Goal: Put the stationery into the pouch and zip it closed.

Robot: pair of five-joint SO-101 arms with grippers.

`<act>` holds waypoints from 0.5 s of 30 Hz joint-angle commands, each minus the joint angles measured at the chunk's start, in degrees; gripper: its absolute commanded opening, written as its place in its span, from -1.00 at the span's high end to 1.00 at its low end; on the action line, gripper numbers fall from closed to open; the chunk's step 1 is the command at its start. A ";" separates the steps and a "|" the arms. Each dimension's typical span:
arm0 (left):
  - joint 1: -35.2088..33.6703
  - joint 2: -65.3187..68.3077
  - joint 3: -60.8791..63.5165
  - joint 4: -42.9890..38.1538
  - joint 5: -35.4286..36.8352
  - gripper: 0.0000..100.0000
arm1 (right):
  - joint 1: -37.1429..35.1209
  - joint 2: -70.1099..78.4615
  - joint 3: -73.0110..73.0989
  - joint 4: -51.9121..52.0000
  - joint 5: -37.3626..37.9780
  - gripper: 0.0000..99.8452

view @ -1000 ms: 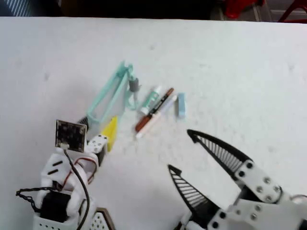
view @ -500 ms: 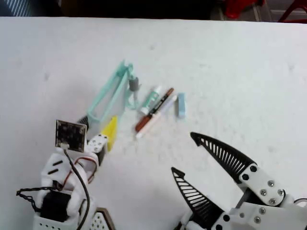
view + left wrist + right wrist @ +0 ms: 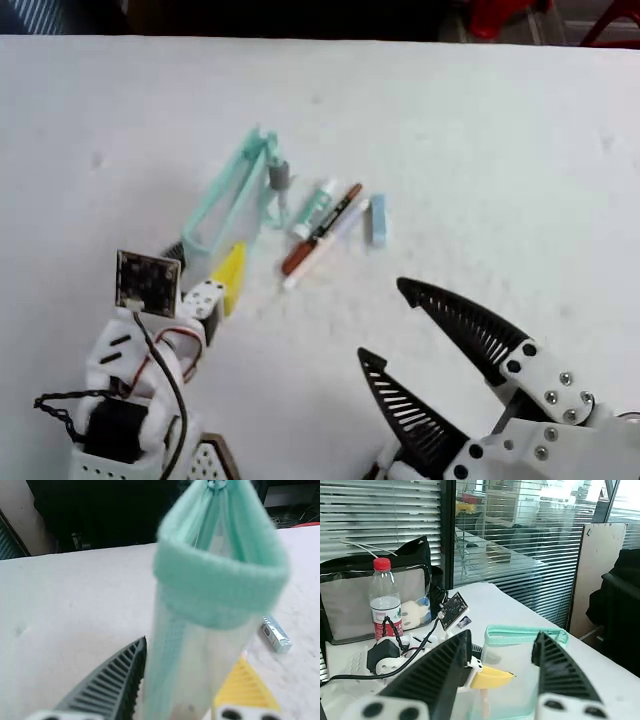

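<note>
- Left gripper (image 3: 201,259) is clamped on the near end of the pouch (image 3: 232,205), with one black and one yellow jaw on either side.
- The pouch stands left of centre on the table (image 3: 480,150), its mouth unzipped.
- Stationery lies just right of the pouch: white tube (image 3: 313,208), brown marker (image 3: 320,230), pale blue eraser (image 3: 376,220), close together.
- Right gripper (image 3: 382,320) is at near right, jaws spread wide and holding nothing, apart from the stationery.

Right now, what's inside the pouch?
No stationery shows inside the pouch through its open mouth and clear wall. The marker, white tube and pale blue block lie on the table beside it. Its lower end, clamped in the left gripper, is hidden.
</note>
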 commanded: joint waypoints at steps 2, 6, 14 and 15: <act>-0.48 -0.22 -0.53 -1.58 -0.53 0.57 | -0.40 0.13 -1.41 0.40 -0.79 0.61; -0.48 -0.22 -0.53 -1.67 -0.53 0.57 | -0.40 0.13 -0.26 0.40 -2.46 0.61; -0.48 -0.22 -0.53 -1.67 -0.53 0.57 | -0.04 0.04 8.09 -1.45 6.68 0.61; -0.48 -0.22 -0.53 -1.67 -0.53 0.57 | 0.04 0.13 9.23 -2.07 8.97 0.61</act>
